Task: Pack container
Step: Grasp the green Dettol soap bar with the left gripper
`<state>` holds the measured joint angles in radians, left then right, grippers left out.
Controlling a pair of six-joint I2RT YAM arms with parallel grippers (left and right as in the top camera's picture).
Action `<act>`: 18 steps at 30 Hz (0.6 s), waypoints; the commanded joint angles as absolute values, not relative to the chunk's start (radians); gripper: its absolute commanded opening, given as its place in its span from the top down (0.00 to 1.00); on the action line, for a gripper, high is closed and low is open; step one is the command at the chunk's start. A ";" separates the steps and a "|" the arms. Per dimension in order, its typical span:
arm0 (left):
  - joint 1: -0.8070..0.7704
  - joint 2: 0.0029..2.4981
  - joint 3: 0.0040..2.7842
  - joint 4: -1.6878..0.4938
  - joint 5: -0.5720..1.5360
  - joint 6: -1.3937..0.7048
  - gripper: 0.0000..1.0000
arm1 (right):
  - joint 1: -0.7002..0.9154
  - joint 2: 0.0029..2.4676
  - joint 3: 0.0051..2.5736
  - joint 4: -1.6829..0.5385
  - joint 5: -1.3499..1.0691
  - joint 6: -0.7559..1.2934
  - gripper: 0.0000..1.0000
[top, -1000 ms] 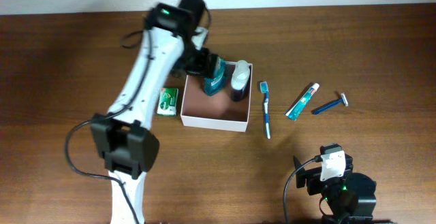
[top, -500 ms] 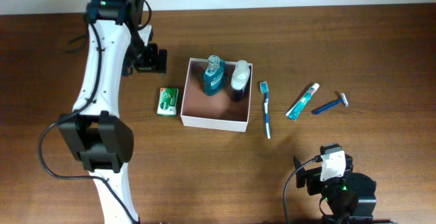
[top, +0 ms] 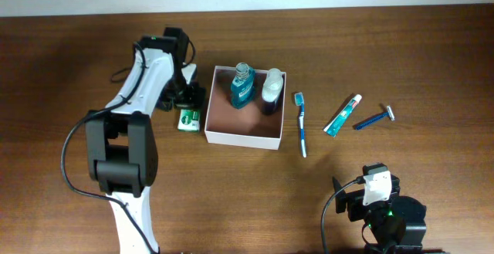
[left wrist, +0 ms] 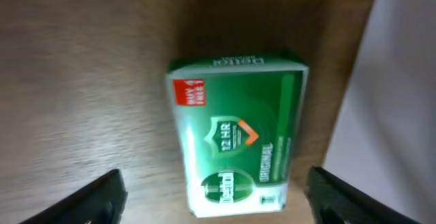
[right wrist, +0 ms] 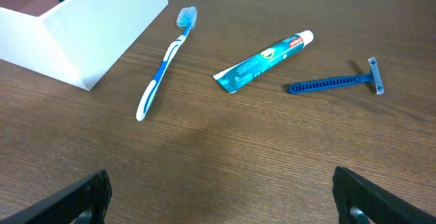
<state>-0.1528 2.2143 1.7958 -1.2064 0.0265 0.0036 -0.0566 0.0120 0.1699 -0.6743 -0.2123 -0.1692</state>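
Note:
The white container (top: 245,137) with a pinkish-brown inside stands mid-table and holds a teal bottle (top: 241,87) and a white-capped dark bottle (top: 270,90). Its white wall also shows in the left wrist view (left wrist: 395,94) and the right wrist view (right wrist: 88,26). A green soap packet (top: 187,120) lies just left of it. My left gripper (top: 185,96) is open and hovers right over the packet (left wrist: 235,135), its fingers either side of the near end. My right gripper (top: 369,200) is open and empty near the front edge.
A blue toothbrush (top: 300,124) lies right of the container, then a toothpaste tube (top: 343,115) and a blue razor (top: 374,119). All three show in the right wrist view: toothbrush (right wrist: 163,67), tube (right wrist: 262,60), razor (right wrist: 334,83).
My left arm let go of the teal bottle in the container, swung out to the left, then came back down over the green soap packet. The right arm has not moved.

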 commanded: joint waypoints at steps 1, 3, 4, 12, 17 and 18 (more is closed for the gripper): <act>-0.156 2.197 1.715 -1.160 0.041 0.012 0.18 | -0.064 0.004 0.165 -0.673 -0.225 -0.176 0.01; -0.156 2.197 1.678 -1.131 0.041 0.012 0.22 | -0.064 0.004 0.165 -0.673 -0.225 -0.176 0.01; -0.156 2.197 1.662 -1.120 0.041 0.012 0.25 | -0.064 0.004 0.165 -0.673 -0.225 -0.176 0.01; -0.153 2.197 1.647 -1.106 0.040 0.012 0.61 | -0.064 0.004 0.165 -0.673 -0.225 -0.176 0.01; -0.140 2.197 1.689 -1.143 0.037 0.012 0.66 | -0.064 0.004 0.165 -0.673 -0.225 -0.176 0.01; -0.135 2.197 1.713 -1.172 0.037 0.012 0.67 | -0.064 0.004 0.165 -0.673 -0.225 -0.176 0.01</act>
<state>-0.1532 2.2070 1.6627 -1.1328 0.0334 0.0074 -0.0566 0.0120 0.1699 -0.6743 -0.2123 -0.1692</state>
